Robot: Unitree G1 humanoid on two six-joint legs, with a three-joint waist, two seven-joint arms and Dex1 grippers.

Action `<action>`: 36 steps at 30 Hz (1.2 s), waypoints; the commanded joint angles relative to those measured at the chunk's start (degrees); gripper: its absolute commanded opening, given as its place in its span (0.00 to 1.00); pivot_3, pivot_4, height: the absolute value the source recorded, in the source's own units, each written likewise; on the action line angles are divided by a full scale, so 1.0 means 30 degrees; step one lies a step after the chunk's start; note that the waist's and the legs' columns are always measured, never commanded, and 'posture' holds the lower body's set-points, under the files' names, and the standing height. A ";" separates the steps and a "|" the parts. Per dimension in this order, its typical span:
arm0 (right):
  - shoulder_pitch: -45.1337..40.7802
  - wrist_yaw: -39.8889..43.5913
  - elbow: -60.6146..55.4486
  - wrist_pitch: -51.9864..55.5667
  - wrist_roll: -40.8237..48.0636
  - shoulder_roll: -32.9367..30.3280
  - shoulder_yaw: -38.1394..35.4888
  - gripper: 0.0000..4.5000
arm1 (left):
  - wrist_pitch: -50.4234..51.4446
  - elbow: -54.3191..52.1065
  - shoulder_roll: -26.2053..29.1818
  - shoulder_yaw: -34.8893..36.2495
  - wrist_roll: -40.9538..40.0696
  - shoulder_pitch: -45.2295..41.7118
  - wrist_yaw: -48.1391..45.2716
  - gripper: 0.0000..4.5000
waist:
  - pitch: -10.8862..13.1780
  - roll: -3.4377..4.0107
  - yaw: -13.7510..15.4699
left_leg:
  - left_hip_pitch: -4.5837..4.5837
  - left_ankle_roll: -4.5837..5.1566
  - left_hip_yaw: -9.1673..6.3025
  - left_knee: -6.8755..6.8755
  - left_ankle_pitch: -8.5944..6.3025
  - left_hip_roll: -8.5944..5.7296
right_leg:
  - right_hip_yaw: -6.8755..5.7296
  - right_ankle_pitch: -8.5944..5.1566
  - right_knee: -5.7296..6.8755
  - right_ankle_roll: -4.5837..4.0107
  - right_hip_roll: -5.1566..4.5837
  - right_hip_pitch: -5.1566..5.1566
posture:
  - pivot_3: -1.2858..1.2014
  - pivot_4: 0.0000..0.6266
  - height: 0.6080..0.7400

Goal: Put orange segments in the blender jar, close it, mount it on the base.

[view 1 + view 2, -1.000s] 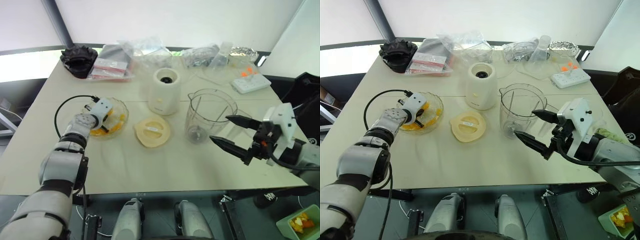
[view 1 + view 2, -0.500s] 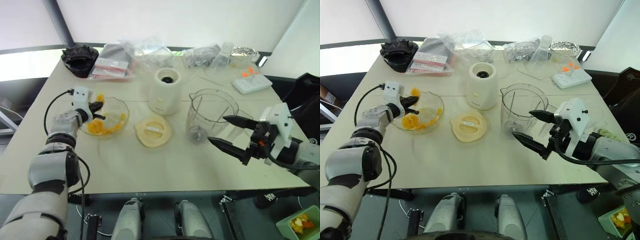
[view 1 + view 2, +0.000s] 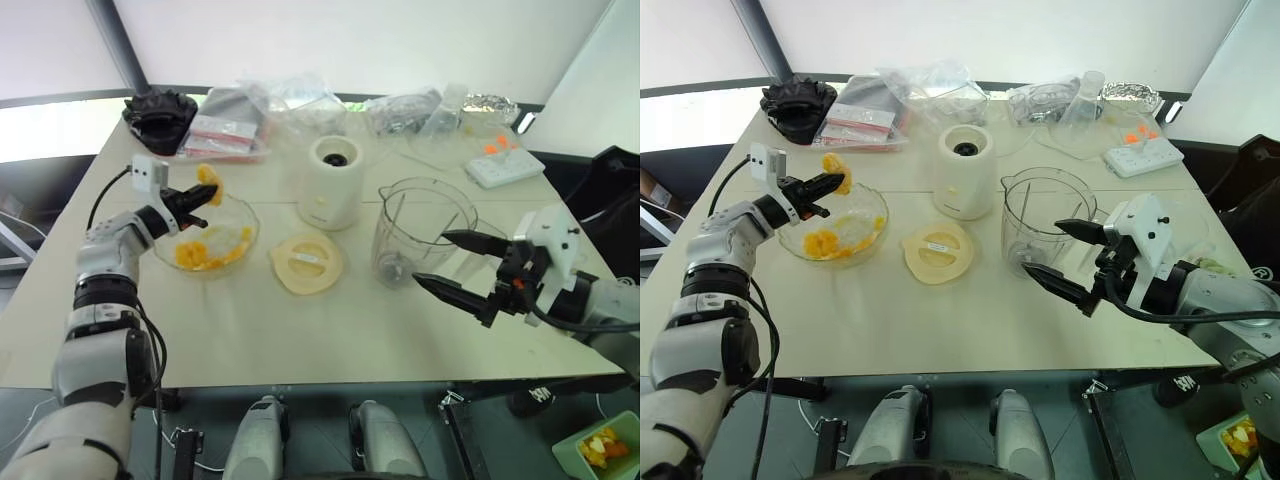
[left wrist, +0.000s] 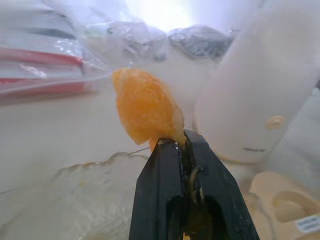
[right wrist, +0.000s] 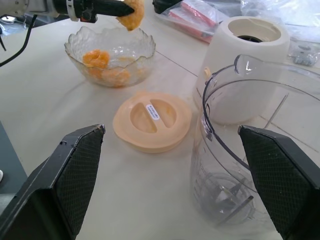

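**Operator:** Now, report by view, head views first.

**Robot:** Head views: my left gripper (image 3: 826, 184) has its jaws closed on one orange segment (image 3: 834, 166), held above the far rim of the glass bowl (image 3: 872, 222), where more orange segments (image 3: 820, 243) lie. The blender jar (image 3: 1043, 224) stands upright and empty on the counter (image 3: 940, 330), well apart from the bowl. Between them lies the lid (image 3: 935, 251); the base (image 3: 964, 171) stands behind it. My right gripper (image 3: 1068, 262) hovers just beside the jar with jaws spread wide, holding nothing.

**Operator:** Left wrist view?

**Robot:** The jaws pinch only the lower tip of the segment (image 4: 146, 111); most of the piece stands clear above the fingertips (image 4: 172, 152).

**Operator:** Right wrist view?

**Robot:** Both fingers (image 5: 70, 175) are far apart, framing the jar (image 5: 250, 165), with its blade at the bottom. The lid (image 5: 152, 120) lies flat near the jar.

**Operator:** Failure modes?

**Robot:** In my judgement:
1. The segment is soft and glossy; a tip-only pinch may let it slip or tear during the carry over the lid.
2. A release short of the rim would drop it on the counter.
3. My right gripper could nudge the jar, which looks light and tall.
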 commanded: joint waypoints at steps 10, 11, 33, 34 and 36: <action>0.0519 -0.0743 -0.0965 -0.0472 -0.0068 0.0402 -0.0845 1.00 | 0.2035 -0.3719 -0.1439 -0.1115 -0.2210 -0.5286 -0.0708 0.02 | 0.0011 -0.0019 0.0020 | -0.0021 -0.0022 -0.0032 0.0008 0.0020 -0.0022 | -0.0005 0.0007 -0.0009 0.0017 0.0019 0.0000 | 0.52 0.24 1.00; 0.0708 -0.0879 -0.1113 -0.0477 -0.0077 0.0465 -0.0988 1.00 | 0.1730 -0.3055 -0.1762 -0.1398 -0.2124 -0.6333 -0.1129 0.02 | 0.0010 -0.0019 0.0002 | -0.0024 -0.0022 -0.0031 0.0008 0.0020 -0.0025 | -0.0005 0.0007 -0.0017 0.0018 0.0021 0.0000 | 0.52 0.24 1.00; 0.7756 -0.5316 -0.6467 -0.1122 0.1260 0.2998 -0.6128 1.00 | -0.3498 0.7716 -0.9159 -0.4039 0.0489 -1.4344 -0.8551 0.02 | 0.0011 -0.0009 -0.0083 | -0.0064 -0.0017 -0.0051 -0.0038 0.0017 -0.0020 | 0.0005 -0.0028 -0.0226 -0.0051 0.0050 0.0020 | 0.52 0.24 1.00; 0.9223 -0.5909 -0.6529 -0.2340 0.1622 0.2902 -0.6408 1.00 | -0.3896 0.8150 -0.9948 -0.4841 0.1334 -1.3695 -0.8373 0.02 | -0.0004 0.0016 0.0038 | -0.0063 -0.0017 -0.0056 -0.0039 0.0017 -0.0019 | 0.0003 -0.0028 -0.0225 -0.0053 0.0052 0.0021 | 0.52 0.24 1.00; 1.1769 -0.6681 -0.6606 -0.4501 0.1997 0.2800 -0.6835 1.00 | -0.4608 0.8750 -1.1154 -0.6066 0.2718 -1.2727 -0.8067 0.07 | -0.0023 0.0048 0.0278 | -0.0055 -0.0017 -0.0095 -0.0042 0.0017 -0.0028 | -0.0021 -0.0042 -0.0232 -0.0052 0.0053 0.0075 | 0.52 0.24 1.00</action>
